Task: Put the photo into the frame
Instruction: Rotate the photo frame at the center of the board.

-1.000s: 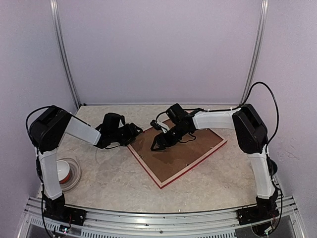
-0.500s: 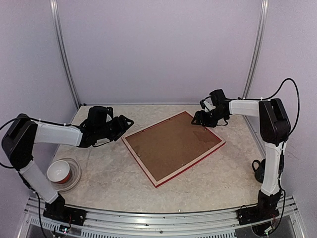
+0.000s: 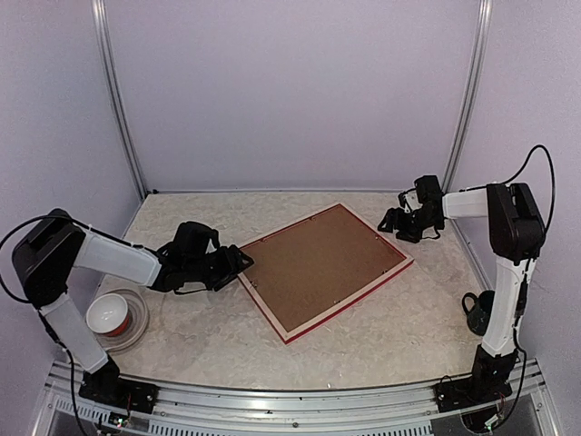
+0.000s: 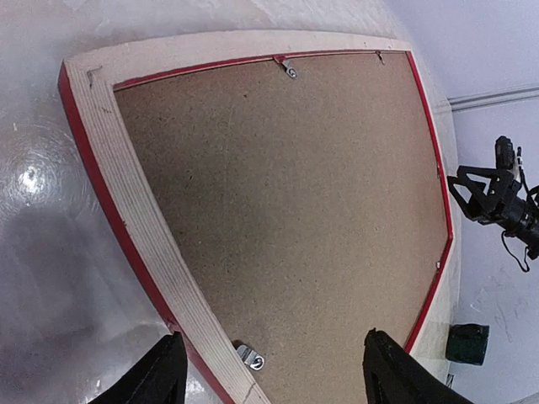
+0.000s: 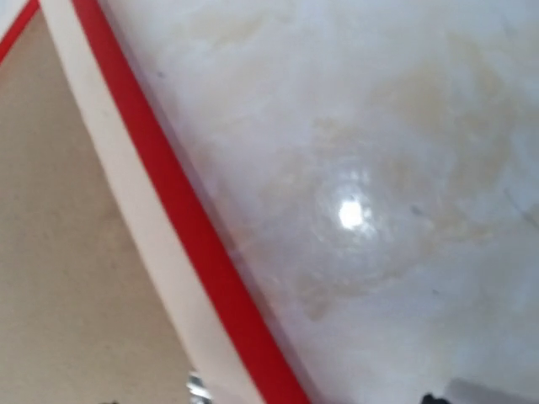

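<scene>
The frame (image 3: 320,264) lies face down in the middle of the table, its red edge and pale wood rear showing. A brown backing board (image 4: 286,194) fills it, with small metal clips (image 4: 251,358) along its edge. The photo is hidden. My left gripper (image 3: 238,264) hovers at the frame's left corner. In the left wrist view that gripper (image 4: 271,337) is open, its fingers (image 4: 164,370) wide apart above the backing and touching nothing. My right gripper (image 3: 391,221) sits off the frame's far right corner, open and empty. The right wrist view shows the red frame edge (image 5: 181,219) and bare table.
A bowl in a clear dish (image 3: 113,315) stands at the near left by the left arm. A dark green cup (image 3: 478,310) sits at the right, near the right arm's base. Walls and metal poles close the table at the back and sides.
The right arm has pulled back off the backing board to the frame's far right corner. The left gripper shifted sideways near the frame's left corner. Both jaws opened a little wider.
</scene>
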Robot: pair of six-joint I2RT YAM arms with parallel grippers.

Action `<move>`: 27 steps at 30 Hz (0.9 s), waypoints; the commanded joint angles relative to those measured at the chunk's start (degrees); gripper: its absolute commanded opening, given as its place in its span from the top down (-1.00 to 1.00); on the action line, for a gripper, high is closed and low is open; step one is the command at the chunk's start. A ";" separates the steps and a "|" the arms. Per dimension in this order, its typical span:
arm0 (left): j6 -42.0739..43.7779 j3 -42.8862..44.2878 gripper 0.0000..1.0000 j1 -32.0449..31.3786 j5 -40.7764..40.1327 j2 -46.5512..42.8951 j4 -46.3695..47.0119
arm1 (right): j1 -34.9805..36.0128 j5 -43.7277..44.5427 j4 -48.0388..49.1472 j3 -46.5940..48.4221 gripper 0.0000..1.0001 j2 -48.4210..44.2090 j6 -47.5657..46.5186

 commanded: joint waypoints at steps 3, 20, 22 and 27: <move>-0.38 2.53 -0.42 -0.31 0.04 4.13 2.04 | -0.31 -6.34 3.29 -4.53 -0.53 -1.76 0.51; 1.10 9.13 -0.43 3.67 -0.24 12.03 0.83 | 12.68 -4.49 6.16 -26.99 -0.52 -21.93 2.62; 1.48 9.06 -0.43 4.22 -0.34 11.73 0.13 | 14.32 -2.58 6.07 -29.32 -0.52 -24.51 3.79; 2.86 8.71 -0.44 5.59 -1.11 10.38 -1.36 | 16.36 0.07 5.04 -32.62 -0.52 -28.89 5.08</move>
